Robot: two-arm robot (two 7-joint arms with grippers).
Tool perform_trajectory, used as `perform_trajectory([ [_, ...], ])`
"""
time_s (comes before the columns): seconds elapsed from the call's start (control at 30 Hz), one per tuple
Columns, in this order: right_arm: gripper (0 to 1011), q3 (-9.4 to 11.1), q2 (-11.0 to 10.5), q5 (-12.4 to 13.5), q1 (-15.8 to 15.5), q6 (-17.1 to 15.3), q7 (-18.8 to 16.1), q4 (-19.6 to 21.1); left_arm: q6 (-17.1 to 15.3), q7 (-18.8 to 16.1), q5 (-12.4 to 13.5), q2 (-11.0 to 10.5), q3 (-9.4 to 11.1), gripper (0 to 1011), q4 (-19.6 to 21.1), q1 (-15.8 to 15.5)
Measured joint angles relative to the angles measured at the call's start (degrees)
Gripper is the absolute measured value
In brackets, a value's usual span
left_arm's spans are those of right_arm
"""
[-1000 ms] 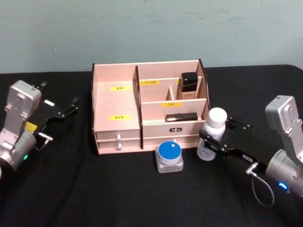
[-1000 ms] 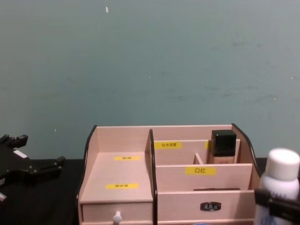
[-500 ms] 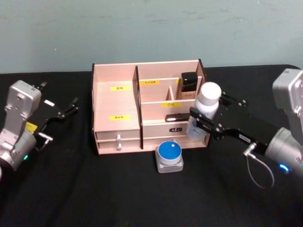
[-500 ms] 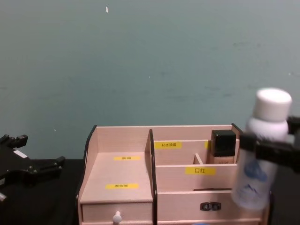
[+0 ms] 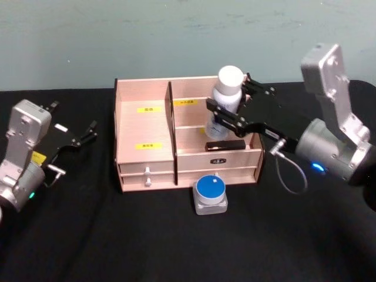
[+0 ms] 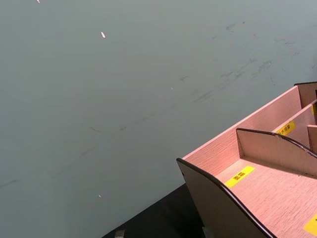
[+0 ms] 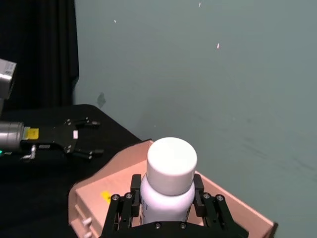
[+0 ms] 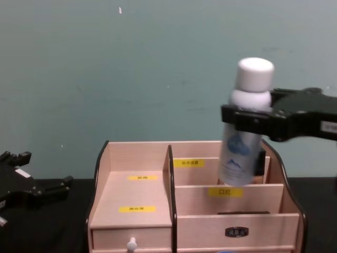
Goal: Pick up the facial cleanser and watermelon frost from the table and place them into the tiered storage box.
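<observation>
One white bottle (image 5: 230, 78) pinched by right gripper (image 5: 226, 110) above one tiered storage box (image 5: 144, 126), one blue-lidded jar (image 5: 210, 189) before it, left gripper (image 5: 90, 133) spread, parked.

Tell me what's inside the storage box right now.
A flat black bar lies in the front right compartment of the storage box. The white bottle, held above by the right claw, covers the rear right compartment, so its contents are hidden.
</observation>
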State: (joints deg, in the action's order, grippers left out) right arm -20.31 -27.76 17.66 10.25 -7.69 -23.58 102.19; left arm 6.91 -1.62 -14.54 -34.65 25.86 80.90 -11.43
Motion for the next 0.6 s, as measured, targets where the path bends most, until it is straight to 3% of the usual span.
perform_trajectory([
  [0.27,611,-2.72,3.8,-1.42,6.18,0.13,0.06,-6.78,0.0,0.0,0.0,0.0,0.0,1010,0.0,0.0],
  [0.6,611,-4.2,6.76,-2.88,9.97,1.2,0.54,-13.65,0.0,0.0,0.0,0.0,0.0,1010,0.0,0.0],
])
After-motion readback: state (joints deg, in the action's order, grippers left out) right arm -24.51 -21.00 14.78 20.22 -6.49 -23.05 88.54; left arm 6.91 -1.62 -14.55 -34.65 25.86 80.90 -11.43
